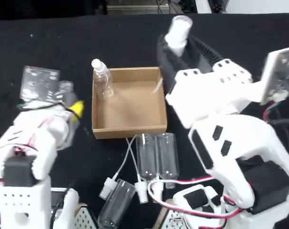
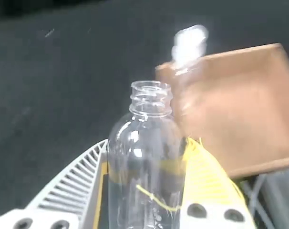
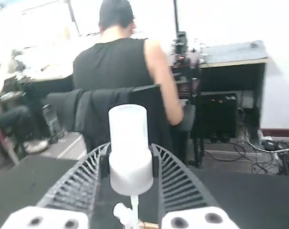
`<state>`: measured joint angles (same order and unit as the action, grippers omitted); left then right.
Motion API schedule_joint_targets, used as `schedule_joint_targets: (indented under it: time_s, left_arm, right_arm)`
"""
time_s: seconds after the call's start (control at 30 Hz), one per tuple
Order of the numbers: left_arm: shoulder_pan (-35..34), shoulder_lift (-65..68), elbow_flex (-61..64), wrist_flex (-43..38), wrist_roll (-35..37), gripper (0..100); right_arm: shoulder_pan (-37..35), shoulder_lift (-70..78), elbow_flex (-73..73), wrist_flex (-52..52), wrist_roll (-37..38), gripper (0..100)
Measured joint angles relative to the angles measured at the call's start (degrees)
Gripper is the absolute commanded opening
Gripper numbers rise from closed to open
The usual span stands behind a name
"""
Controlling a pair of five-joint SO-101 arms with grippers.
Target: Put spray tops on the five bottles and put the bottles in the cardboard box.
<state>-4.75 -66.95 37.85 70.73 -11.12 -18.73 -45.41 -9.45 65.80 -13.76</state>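
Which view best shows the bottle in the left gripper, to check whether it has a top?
The left wrist view: the bottle sits upright in the left gripper, its neck open and bare. In the high view it is hard to make out at that gripper. The right wrist view faces away from it.

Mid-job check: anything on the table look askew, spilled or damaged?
Nothing spilled or damaged. Three uncapped bottles lie on their sides in front of the cardboard box, the nearest one askew, with three loose spray tops among them. The capped bottle stands upright in a corner of the box.
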Motion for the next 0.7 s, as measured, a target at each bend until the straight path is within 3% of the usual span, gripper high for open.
schedule_joint_targets:
  time_s: [0.27, 0.5, 0.7]
  left_arm:
    - [13.0, -7.7, 12.5, -16.4, 1.8, 4]
    - [16.9, -15.9, 23.6, -27.0, 8.2, 4]
    - [20.0, -25.6, 33.1, -33.3, 9.1, 4]
  right_arm:
    - [0.4, 0.0, 0.0, -1.2, -4.0, 1.2]
    - [-5.5, 0.0, 6.5, -9.1, -4.0, 1.2]
    - [-6.2, 0.1, 15.7, -19.6, -4.0, 1.2]
